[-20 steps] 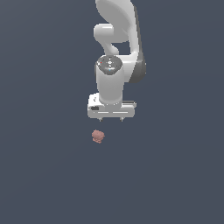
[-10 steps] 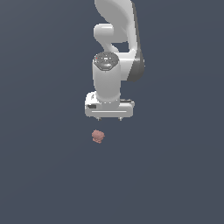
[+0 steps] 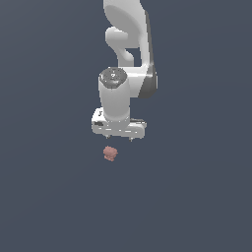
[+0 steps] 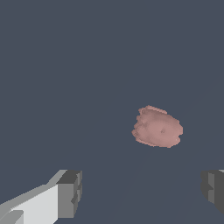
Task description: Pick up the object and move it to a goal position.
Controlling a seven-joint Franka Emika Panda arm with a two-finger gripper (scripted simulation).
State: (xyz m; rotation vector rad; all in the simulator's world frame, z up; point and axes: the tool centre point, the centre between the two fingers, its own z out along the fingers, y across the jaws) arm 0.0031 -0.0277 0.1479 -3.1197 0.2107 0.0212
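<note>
The object (image 3: 110,153) is a small lumpy pinkish-red blob lying on the dark grey floor. In the exterior view my white gripper (image 3: 120,141) hangs just above it, a little toward the exterior view's right, not touching it. The jaws are open and empty. In the wrist view the object (image 4: 157,127) lies ahead of the gripper (image 4: 141,190), between the lines of the two dark fingertips (image 4: 70,192), closer to one side.
The floor (image 3: 49,197) is a plain dark grey surface. Only the white arm (image 3: 129,44) rises above the gripper.
The gripper has shifted toward the exterior view's left and slightly lower, closer over the object. The object has not moved.
</note>
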